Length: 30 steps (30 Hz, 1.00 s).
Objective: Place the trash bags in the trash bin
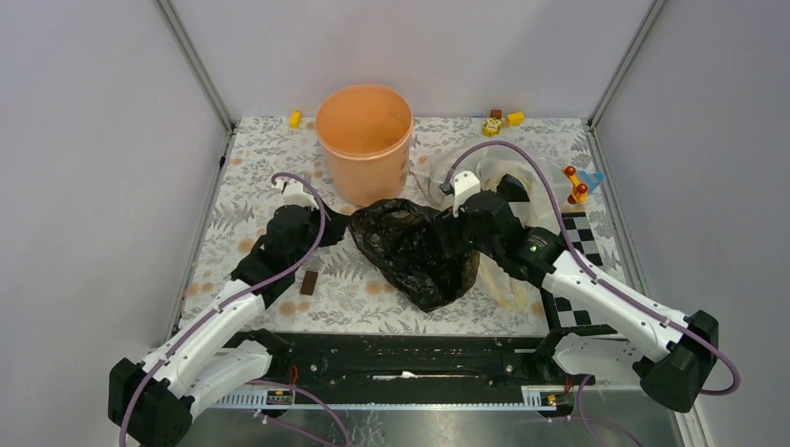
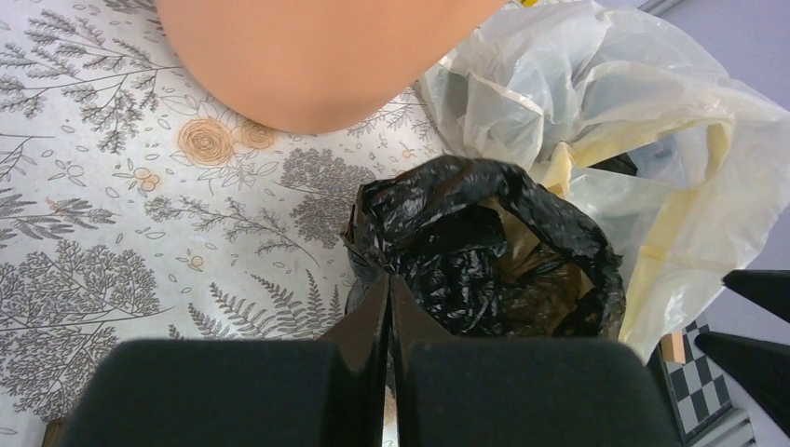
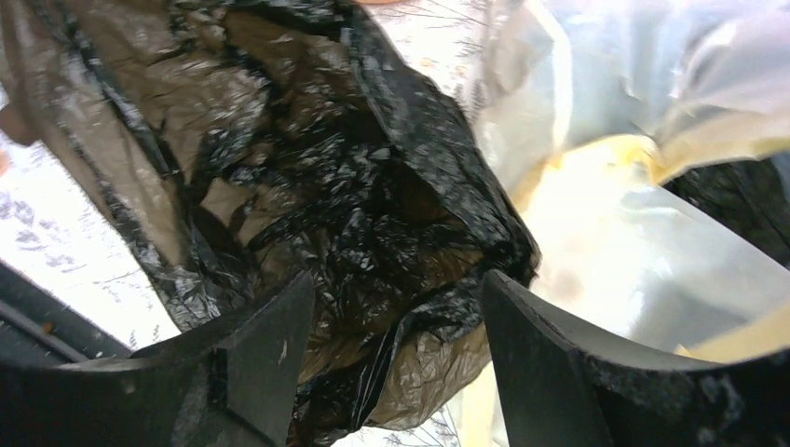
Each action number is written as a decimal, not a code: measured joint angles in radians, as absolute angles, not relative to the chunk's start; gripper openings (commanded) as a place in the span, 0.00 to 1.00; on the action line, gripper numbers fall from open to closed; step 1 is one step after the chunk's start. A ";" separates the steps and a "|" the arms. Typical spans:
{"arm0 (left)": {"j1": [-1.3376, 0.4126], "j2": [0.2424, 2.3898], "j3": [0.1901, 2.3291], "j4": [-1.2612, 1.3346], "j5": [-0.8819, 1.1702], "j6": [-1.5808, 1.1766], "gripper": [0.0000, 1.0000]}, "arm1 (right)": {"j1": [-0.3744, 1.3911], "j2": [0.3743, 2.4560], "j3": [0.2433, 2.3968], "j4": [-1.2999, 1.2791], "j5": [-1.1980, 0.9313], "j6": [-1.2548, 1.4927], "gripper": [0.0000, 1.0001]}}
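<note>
Black bag [image 2: 484, 251] seemingly in left end effector [image 2: 388, 284]

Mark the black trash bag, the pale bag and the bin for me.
black trash bag [image 1: 419, 251], top external view, on its crumpled middle.
pale trash bag [image 2: 652, 140], left wrist view, on its translucent upper folds.
trash bin [image 1: 365, 169], top external view, on its orange outer wall.

Table [image 1: 261, 158]: trash bin [image 1: 363, 140] at rear centre. First trash bag [image 1: 419, 251] lies directly before it. Second trash bag [image 1: 494, 168] lies just to the right, apparently partly beneath the first. Left gripper [image 1: 342, 223] is at the first bag's left edge, right gripper [image 3: 396, 289] at its right side. Toys [image 1: 491, 125] sit along the rear edge.
</note>
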<state>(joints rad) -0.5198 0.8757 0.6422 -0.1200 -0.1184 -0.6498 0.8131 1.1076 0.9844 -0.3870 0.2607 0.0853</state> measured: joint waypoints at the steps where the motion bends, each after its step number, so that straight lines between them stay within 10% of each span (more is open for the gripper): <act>1: -0.519 0.874 0.647 -0.123 -0.111 -0.648 0.00 | 0.813 1.116 0.987 -0.376 0.219 0.073 0.72; 15: -0.519 0.802 0.660 -0.195 0.020 -0.621 0.00 | 0.813 1.400 1.041 -0.271 0.084 0.145 0.59; 19: -0.520 0.786 0.660 -0.217 0.058 -0.613 0.00 | 0.813 1.435 0.981 -0.208 0.004 0.201 0.40; 23: -0.519 0.785 0.660 -0.247 0.075 -0.610 0.00 | 0.813 1.456 0.886 -0.112 -0.059 0.275 0.00; 30: -0.519 0.809 0.723 -0.246 0.158 -0.628 0.00 | 0.842 1.574 0.852 0.017 -0.044 0.350 0.00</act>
<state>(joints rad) -0.5194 0.8089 0.7231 -0.2459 0.1577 -0.6277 0.8425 1.5742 0.8524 0.0170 -0.0441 0.3496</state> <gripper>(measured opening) 0.001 0.014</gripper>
